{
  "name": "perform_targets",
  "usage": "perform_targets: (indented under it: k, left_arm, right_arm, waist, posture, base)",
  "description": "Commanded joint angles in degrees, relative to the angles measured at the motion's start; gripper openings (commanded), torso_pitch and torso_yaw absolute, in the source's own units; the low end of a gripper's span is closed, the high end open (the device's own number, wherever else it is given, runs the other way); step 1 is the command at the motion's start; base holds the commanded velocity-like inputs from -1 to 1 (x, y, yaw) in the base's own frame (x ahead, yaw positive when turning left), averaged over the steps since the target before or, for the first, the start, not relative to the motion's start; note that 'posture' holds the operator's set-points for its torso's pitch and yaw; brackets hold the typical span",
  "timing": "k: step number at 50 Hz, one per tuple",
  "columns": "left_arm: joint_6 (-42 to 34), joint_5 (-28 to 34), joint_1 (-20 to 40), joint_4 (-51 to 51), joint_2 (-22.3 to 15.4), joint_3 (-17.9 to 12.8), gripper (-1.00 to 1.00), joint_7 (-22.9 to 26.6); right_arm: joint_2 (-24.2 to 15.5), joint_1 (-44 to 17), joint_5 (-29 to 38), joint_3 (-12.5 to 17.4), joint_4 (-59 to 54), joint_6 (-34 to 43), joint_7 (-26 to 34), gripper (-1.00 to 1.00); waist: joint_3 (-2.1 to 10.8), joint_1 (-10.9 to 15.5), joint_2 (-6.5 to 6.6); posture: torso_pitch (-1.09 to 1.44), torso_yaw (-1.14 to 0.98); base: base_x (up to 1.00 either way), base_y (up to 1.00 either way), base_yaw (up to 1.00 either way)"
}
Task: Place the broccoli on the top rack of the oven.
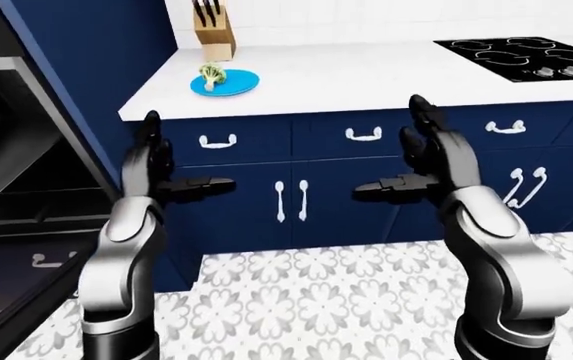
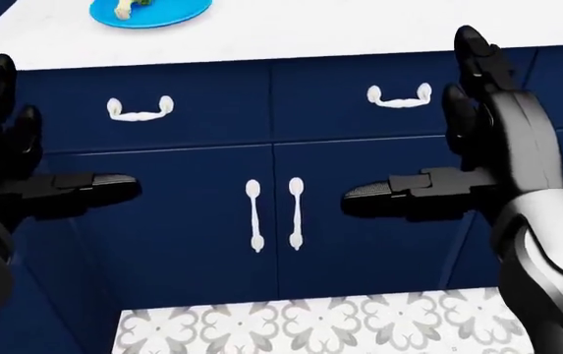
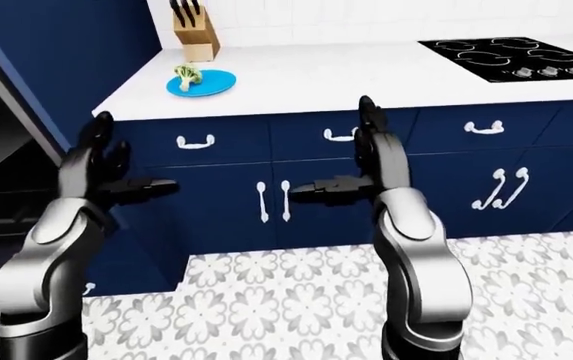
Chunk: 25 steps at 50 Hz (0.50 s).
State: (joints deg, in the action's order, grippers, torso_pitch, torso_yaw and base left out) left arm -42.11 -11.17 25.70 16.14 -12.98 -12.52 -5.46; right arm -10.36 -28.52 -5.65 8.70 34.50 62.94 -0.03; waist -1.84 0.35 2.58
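Sitting on a blue plate at 11 o'clock in the left-eye view, the broccoli rests on the white table, near a knife block. A black stove lies at 2 o'clock. The open oven fills 9 o'clock. The left hand and right hand are raised, empty, fingers spread apart.

In the head view, both hands stand before blue cupboard doors with white handles.

In the right-eye view, a patterned floor lies at 6 o'clock.
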Motion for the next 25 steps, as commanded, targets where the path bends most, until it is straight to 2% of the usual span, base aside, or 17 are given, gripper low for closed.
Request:
perform_targets:
  k: [1,5,6,7,8,9,10,13,17,19,21,22,23,25]
  left_arm:
    - [1.53,-0.35,1.94,2.97,-0.34,0.27,1.0,0.21]
    - [1.09,-0.53,1.92,3.4,-0.49,0.04,1.0,0.18]
    - [1.16,-0.56,2.01,3.26,-0.49,0.02,1.0,0.18]
    - [1.26,-0.54,2.06,3.13,-0.5,0.06,1.0,0.18]
    - [1.31,-0.56,2.05,3.09,-0.46,0.06,1.0,0.16]
    - [1.42,-0.55,1.97,3.05,-0.45,0.1,1.0,0.18]
    - [1.43,-0.56,1.96,3.04,-0.45,0.11,1.0,0.18]
    - [1.7,-0.69,1.48,3.1,-0.59,-0.2,1.0,0.44]
    - [4.8,-0.6,1.16,-0.06,-0.85,-0.48,1.0,1.29]
    - [4.61,-0.66,1.44,-0.03,-0.95,-0.35,1.0,1.27]
    - [4.6,-0.66,1.64,-0.18,-1.09,-0.32,1.0,1.31]
    - [4.53,-0.64,1.88,-0.3,-1.22,-0.32,1.0,1.35]
    - [4.77,-0.58,1.99,-0.63,-1.3,-0.3,1.0,1.45]
    - [5.51,-0.48,2.12,-1.54,-1.26,-0.26,1.0,1.58]
  right_arm:
    - [-0.5,-1.34,0.35,0.7,1.55,-2.42,-0.55,1.0]
    - [-0.71,-1.37,0.3,0.79,1.95,-1.96,-0.61,1.0]
    - [-0.69,-1.22,0.3,0.82,1.84,-2.23,-0.6,1.0]
    - [-0.68,-1.12,0.33,0.74,1.69,-2.45,-0.6,1.0]
    - [-0.64,-1.04,0.33,0.72,1.73,-2.48,-0.61,1.0]
    - [-0.62,-0.9,0.33,0.73,1.86,-2.47,-0.62,1.0]
    - [-0.62,-0.89,0.33,0.73,1.88,-2.46,-0.63,1.0]
    - [-0.54,-1.2,0.44,0.47,1.28,-2.81,-0.81,1.0]
    - [-0.93,-2.21,0.54,0.65,1.55,-1.69,-0.8,1.0]
    - [-1.07,-2.04,0.25,1.2,2.65,-0.77,-0.64,1.0]
    - [-1.25,-1.78,0.0,1.54,3.46,-0.31,-0.49,1.0]
    - [-1.54,-1.89,-0.3,1.98,4.3,0.61,-0.31,1.0]
    - [-1.7,-2.01,-0.49,2.23,4.79,1.18,-0.28,1.0]
    - [-1.85,-1.83,-0.79,2.46,5.87,2.08,-0.28,1.0]
  waist:
    - [1.27,-0.34,0.03]
    - [0.78,0.2,-2.48]
    - [0.88,0.35,-3.63]
    - [1.33,0.45,-5.37]
    - [1.51,0.54,-5.19]
    - [1.01,-0.09,-4.6]
    - [0.64,0.16,-5.38]
    - [0.88,-0.24,-4.34]
    - [-0.02,-0.53,-2.0]
    - [0.4,-0.84,0.13]
    - [1.88,-0.88,4.05]
    - [0.93,-0.28,0.95]
    - [0.94,-0.6,2.1]
    - [1.33,-0.08,1.28]
  posture:
    - [0.0,0.0]
    - [0.0,0.0]
    - [0.0,0.0]
    - [0.0,0.0]
    - [0.0,0.0]
    - [0.0,0.0]
    - [0.0,0.0]
    - [0.0,0.0]
    - [0.0,0.0]
    - [0.0,0.0]
    - [0.0,0.0]
    - [0.0,0.0]
    - [0.0,0.0]
    - [0.0,0.0]
  base:
    - [0.17,0.0,0.0]
    - [0.18,0.0,0.0]
    - [0.18,0.0,0.0]
    - [0.18,0.0,0.0]
    - [0.18,0.0,0.0]
    - [0.18,0.0,0.0]
    - [0.18,0.0,0.0]
    - [0.18,0.0,0.0]
    - [0.18,0.0,0.0]
    - [0.18,0.0,0.0]
    - [0.18,0.0,0.0]
    - [0.17,0.0,0.0]
    - [0.18,0.0,0.0]
    - [0.18,0.0,0.0]
